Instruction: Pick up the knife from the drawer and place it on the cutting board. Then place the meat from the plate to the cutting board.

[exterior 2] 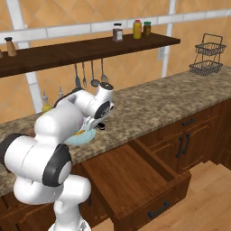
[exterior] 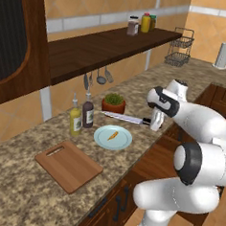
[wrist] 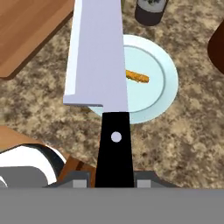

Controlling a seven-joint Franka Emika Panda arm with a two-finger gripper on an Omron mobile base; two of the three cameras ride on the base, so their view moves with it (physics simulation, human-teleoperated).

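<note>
- Currently the gripper [wrist: 114,181] clamps the black handle of the knife [wrist: 99,57], broad silver blade at frame centre, above the counter [exterior: 12,193].
- Drawer [exterior 2: 135,182] hangs open at lower right; wood bottom bare.
- Reddish-brown cutting board [exterior: 68,165], lower left, bears nothing yet.
- Orange-brown meat [exterior: 112,135] strip lies on round light-blue plate [exterior: 102,139]; both placements remain.

Arm body: glossy white, rounded links.
Dark grey bands at joints; gripper [wrist: 113,181] finger tips small, dark grey.
</note>
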